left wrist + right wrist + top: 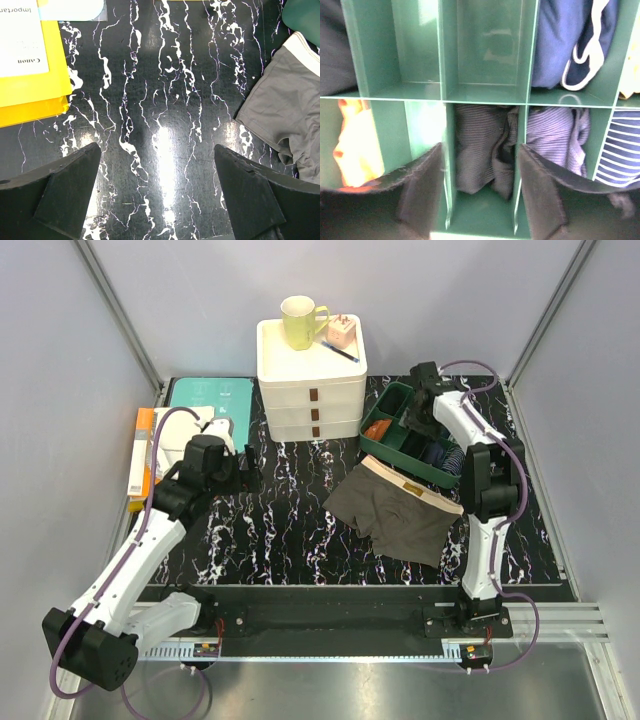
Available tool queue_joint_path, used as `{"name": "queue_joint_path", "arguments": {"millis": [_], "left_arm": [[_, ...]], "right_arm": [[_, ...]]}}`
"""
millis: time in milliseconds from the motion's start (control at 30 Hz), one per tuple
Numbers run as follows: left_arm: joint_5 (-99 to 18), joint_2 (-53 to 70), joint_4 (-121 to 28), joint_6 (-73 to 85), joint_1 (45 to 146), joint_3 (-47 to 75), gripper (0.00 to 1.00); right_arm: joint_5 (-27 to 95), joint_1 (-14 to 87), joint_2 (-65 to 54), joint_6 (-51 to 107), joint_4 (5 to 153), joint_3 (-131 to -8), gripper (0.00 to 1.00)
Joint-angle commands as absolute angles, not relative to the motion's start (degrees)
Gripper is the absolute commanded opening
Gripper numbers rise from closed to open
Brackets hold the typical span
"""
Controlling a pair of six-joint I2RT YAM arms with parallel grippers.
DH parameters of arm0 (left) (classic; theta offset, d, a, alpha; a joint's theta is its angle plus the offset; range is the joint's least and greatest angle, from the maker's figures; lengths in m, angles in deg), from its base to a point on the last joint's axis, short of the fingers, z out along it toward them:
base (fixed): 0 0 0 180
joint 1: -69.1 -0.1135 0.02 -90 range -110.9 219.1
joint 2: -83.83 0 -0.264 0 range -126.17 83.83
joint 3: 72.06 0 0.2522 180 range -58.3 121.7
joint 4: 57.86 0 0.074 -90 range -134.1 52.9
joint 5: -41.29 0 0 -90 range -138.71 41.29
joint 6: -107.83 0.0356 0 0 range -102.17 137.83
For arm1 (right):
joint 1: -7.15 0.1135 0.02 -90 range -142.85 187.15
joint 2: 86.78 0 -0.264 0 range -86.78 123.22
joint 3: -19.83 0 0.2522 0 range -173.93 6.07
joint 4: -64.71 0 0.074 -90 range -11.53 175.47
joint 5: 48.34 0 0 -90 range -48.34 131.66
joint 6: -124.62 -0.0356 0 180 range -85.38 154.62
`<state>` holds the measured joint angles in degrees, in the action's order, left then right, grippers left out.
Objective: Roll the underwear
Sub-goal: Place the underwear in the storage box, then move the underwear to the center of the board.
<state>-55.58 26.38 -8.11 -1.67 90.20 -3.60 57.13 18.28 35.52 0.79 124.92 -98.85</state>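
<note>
The olive-brown underwear point(400, 512) lay spread flat and unrolled on the bench point(165, 75), its beige waistband point(410, 483) toward the green organiser tray point(485, 97) and just beside the tray's near edge. No fold or roll showed in it, so that piece was not yet begun.

A dark bundle point(475, 165) of ribbed cloth sat tucked in one front compartment of the tray. It was probably the black pair, already rolled and stowed, though no waistband showed to confirm it. On that reading, about half the task was done.

The right pincer point(480, 150) hung over that compartment with its pads well apart, one on either side of the bundle, and gripped nothing. Neighbouring compartments held a lilac striped bundle point(550, 135) and blue cloth point(560, 40); two behind were bare.

The left pincer point(156, 150) hovered over bare bench, spread to its widest and empty, with the olive-brown underwear off to its right and well apart.

What remained, by my reckoning, was to fold, roll and stow the olive-brown pair.
</note>
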Motion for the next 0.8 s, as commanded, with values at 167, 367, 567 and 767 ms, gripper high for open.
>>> {"name": "queue_joint_path", "arguments": {"millis": [167,367,567,767], "left_arm": [[-57.2,28.6,-10.4,0.3,89.9,-4.3,0.99],[-57.8,28.9,-10.4,0.9,90.0,-4.8,0.99],[-58.6,27.5,-10.6,1.2,89.9,-5.7,0.99],[-53.4,24.2,-11.3,-1.1,90.0,-5.3,0.99]], "right_arm": [[49.3,19.2,21.6,8.6,120.1,-103.6,0.71],[43.9,24.5,11.5,12.7,112.4,-94.0,0.71],[27.0,26.0,0.1,6.7,93.4,-72.8,0.72],[23.4,31.1,-1.5,3.5,84.8,-56.6,0.71]]}}
